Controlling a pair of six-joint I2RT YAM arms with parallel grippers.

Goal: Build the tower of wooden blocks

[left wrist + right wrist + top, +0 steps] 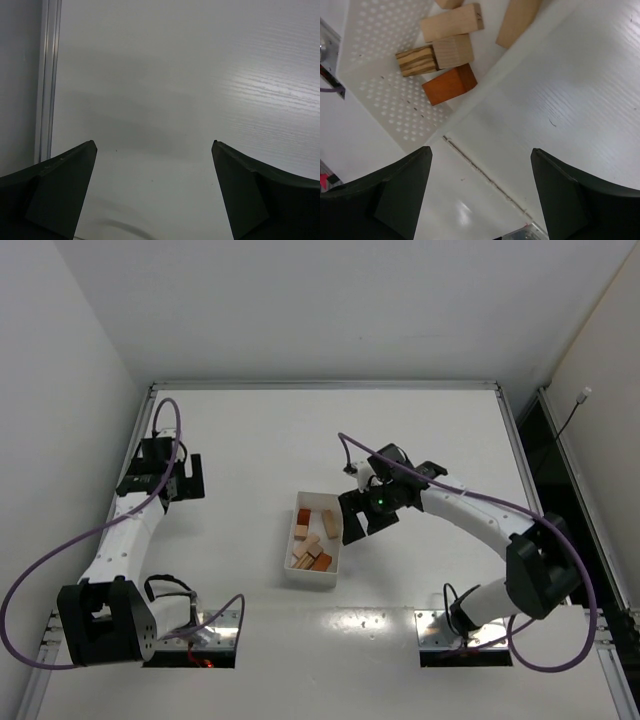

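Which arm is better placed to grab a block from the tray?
Right, probably. The right end effector, open, hovers beside the white tray of wooden blocks; the left end effector sits far off to the side.

Lying loose and unstacked inside white tray [312, 579]: wood blocks [313, 540], tan and reddish-brown, jumbled flat, several touching one another.

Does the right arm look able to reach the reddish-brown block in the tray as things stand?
Probably yes. The right gripper hangs open right beside the tray, and the reddish-brown block lies uncovered inside, with nothing above it. Neighbouring tan blocks crowd one side.
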